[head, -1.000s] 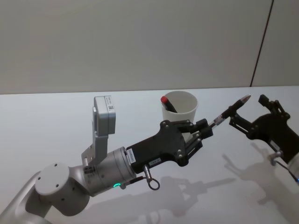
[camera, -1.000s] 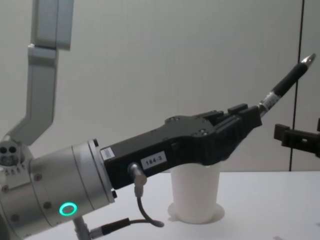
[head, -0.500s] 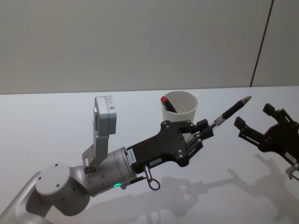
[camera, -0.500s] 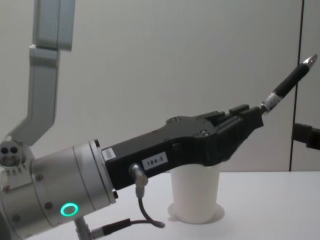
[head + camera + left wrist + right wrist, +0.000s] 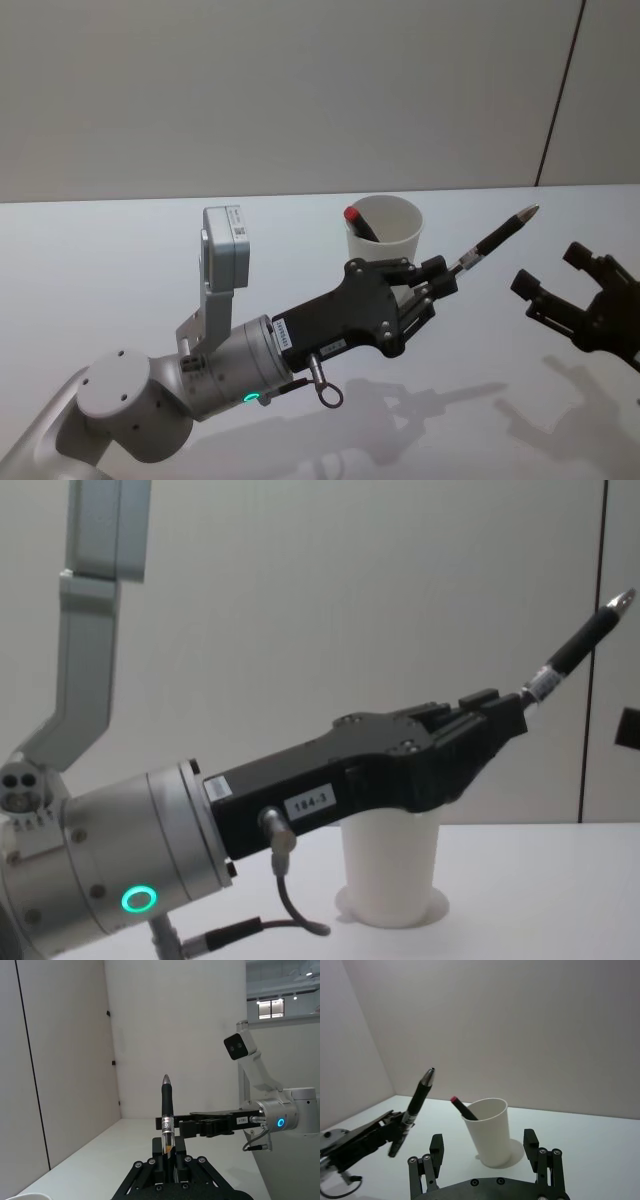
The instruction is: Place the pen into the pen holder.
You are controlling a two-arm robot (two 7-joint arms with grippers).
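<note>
My left gripper (image 5: 441,276) is shut on the lower end of a black pen (image 5: 496,238), which points up and to the right, above the table. In the left wrist view the pen (image 5: 167,1110) rises straight out of the left gripper (image 5: 169,1154). The pen holder (image 5: 385,229), a white paper cup, stands just behind the left gripper with a red-capped pen (image 5: 356,219) leaning inside. My right gripper (image 5: 547,267) hangs open to the right of the held pen's tip, apart from it. From the right wrist, the pen holder (image 5: 490,1132) sits beyond the right gripper (image 5: 483,1140), the held pen (image 5: 418,1096) off to one side.
The white table (image 5: 120,260) stretches back to a plain wall. From the chest, the left arm's forearm (image 5: 340,785) crosses in front of the pen holder (image 5: 390,875), and the held pen (image 5: 578,648) sticks up at the right.
My right gripper has drawn back to the right, away from the pen's tip, staying open. The left gripper and the pen have barely moved.
</note>
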